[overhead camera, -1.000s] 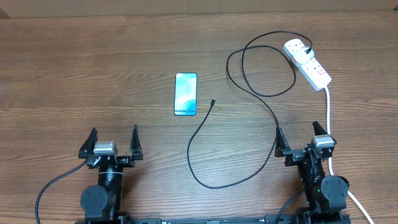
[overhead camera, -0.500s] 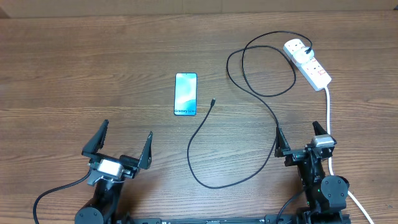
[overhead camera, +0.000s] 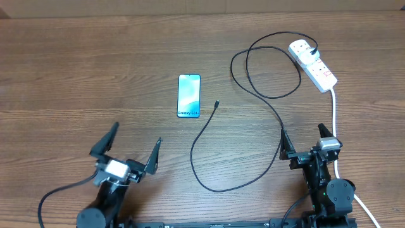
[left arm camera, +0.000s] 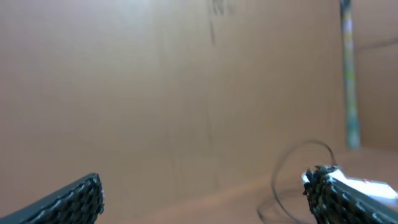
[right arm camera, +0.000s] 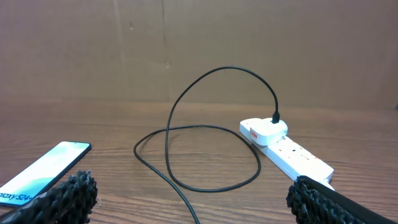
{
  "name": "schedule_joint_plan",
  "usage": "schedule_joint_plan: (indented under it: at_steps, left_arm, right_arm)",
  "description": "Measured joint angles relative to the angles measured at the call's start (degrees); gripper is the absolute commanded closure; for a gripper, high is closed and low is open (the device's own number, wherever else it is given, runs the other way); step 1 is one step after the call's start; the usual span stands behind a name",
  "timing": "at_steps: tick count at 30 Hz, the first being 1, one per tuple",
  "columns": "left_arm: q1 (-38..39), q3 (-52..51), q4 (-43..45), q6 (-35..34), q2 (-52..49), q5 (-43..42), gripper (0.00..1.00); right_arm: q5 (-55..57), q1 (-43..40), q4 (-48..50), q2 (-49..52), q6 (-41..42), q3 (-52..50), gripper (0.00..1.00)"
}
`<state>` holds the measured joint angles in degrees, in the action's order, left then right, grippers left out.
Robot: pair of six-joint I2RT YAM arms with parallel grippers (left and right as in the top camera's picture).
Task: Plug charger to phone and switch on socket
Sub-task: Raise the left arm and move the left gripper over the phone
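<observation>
A lab test bench: wood-grain table (overhead camera: 76,63) walled by plain cardboard (right arm camera: 249,37)

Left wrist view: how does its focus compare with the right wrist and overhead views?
Left wrist view: blurred throughout, only the charger loop faintly readable. Right wrist view: sharp, with phone and socket crisp. Overhead view: sharp, evenly lit, a pale sheen on the table's near middle.

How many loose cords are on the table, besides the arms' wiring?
2. The black charger cable loops from the power strip to a free tip beside the phone; the thick white cord runs from the strip toward the near edge.
</observation>
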<state>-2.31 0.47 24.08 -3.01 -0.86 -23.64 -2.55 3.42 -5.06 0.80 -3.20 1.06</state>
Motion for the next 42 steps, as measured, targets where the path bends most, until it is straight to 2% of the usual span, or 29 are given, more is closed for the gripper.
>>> schedule_joint_plan:
  at_steps: [5, 12, 18, 23, 25, 27, 31, 35, 37, 39, 42]
  left_arm:
    - [0.0, 0.0, 8.98, 0.0, 0.0, 7.04, 0.0]
    - [0.0, 2.14, 8.52, 0.0, -0.13, 13.92, 0.0]
    - [0.0, 11.3, 6.34, -0.02, -5.62, 15.32, 0.0]
    - [0.0, 22.05, 4.31, 0.02, -17.77, 10.71, 0.0]
    - [0.0, 28.11, -0.61, -0.02, -23.8, 7.98, 0.0]
    - [0.0, 35.69, -9.7, -0.07, -30.49, 6.16, 0.0]
    - [0.0, 56.11, -38.75, 0.68, -45.83, 4.42, 0.0]
    - [0.0, 75.03, -59.36, 2.19, -60.28, 1.2, 0.0]
    - [0.0, 79.84, -64.57, 2.47, -65.11, -1.79, 0.0]
    - [0.02, 82.47, -65.48, 2.32, -70.18, -5.86, 0.0]
    - [1.05, 83.54, -67.36, -0.02, -75.63, -6.08, 0.0]
  right_arm:
    - [0.0, -0.02, -0.04, 0.0, 0.0, 0.0, 0.0]
    - [-0.02, 0.0, -0.02, 0.0, 0.02, 0.0, 0.0]
    - [-0.02, -0.02, 0.04, 0.0, -0.02, 0.0, 0.0]
    - [-0.02, -0.02, 0.02, 0.0, 0.0, 0.0, 0.0]
    - [-0.02, -0.02, -0.02, 0.0, -0.02, 0.0, 0.0]
    - [-0.02, -0.02, 0.0, 0.0, 0.0, 0.0, 0.0]
    - [-0.02, -0.02, 0.04, 0.0, -0.02, 0.0, 0.0]
    - [-0.02, -0.02, 0.02, 0.0, 0.0, 0.0, 0.0]
    - [-0.04, -0.02, 0.07, 0.0, -0.02, 0.0, 0.0]
    - [-0.02, 0.0, 0.07, 0.0, 0.0, 0.0, 0.0]
    - [-0.02, 0.0, 0.07, 0.0, 0.0, 0.0, 0.0]
